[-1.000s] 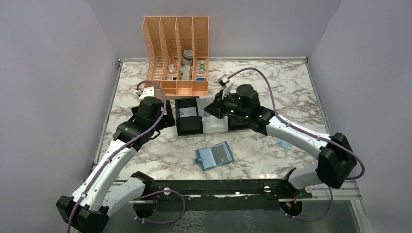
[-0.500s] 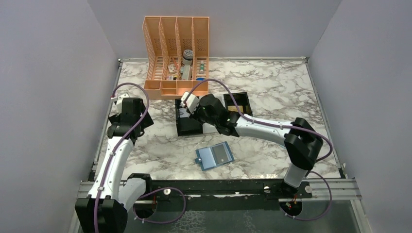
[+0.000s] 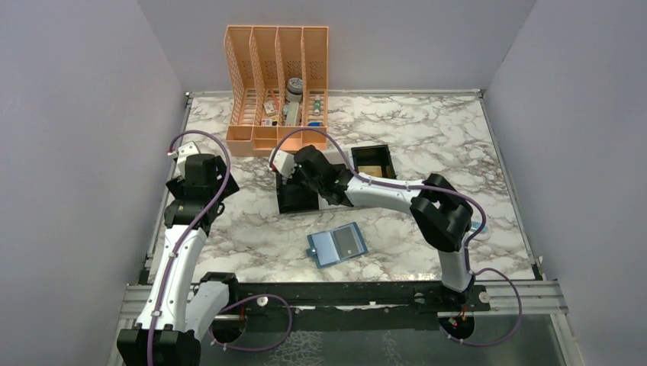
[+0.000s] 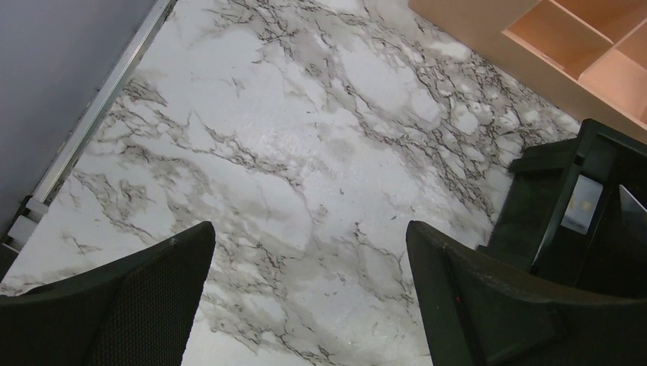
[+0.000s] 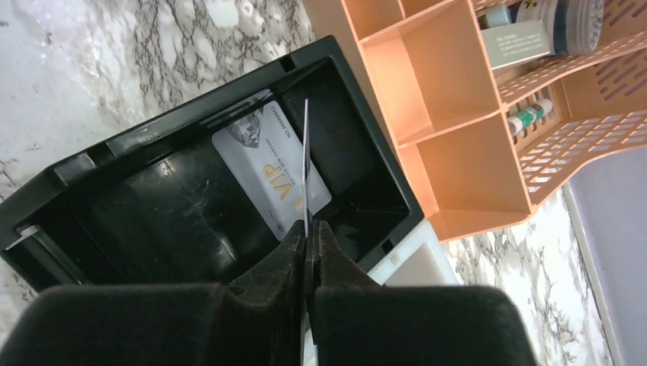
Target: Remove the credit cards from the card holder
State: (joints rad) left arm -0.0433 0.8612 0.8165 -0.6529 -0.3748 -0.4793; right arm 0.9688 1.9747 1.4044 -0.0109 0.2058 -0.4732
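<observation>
The light-blue card holder (image 3: 336, 245) lies open on the marble near the front, with a dark card (image 3: 351, 242) on its right panel. My right gripper (image 3: 296, 177) hangs over the left black compartment of the tray (image 3: 290, 204). In the right wrist view the gripper (image 5: 309, 229) is shut on a thin card (image 5: 306, 160) seen edge-on. A silver card marked VIP (image 5: 267, 175) lies in that compartment (image 5: 152, 206). My left gripper (image 3: 203, 183) is open and empty over bare marble at the left, also seen in its wrist view (image 4: 309, 232).
An orange divided organiser (image 3: 278, 84) with small items stands at the back, just behind the tray. The tray's right black compartment (image 3: 374, 161) shows behind my right forearm. A pale blue-and-white packet (image 3: 478, 226) peeks out by the right elbow. The table's left rail (image 4: 91, 114) is close to my left gripper.
My right gripper has swung left from the tray's middle to over its left black compartment, still holding the card. My left arm has pulled back to the left, away from the tray.
</observation>
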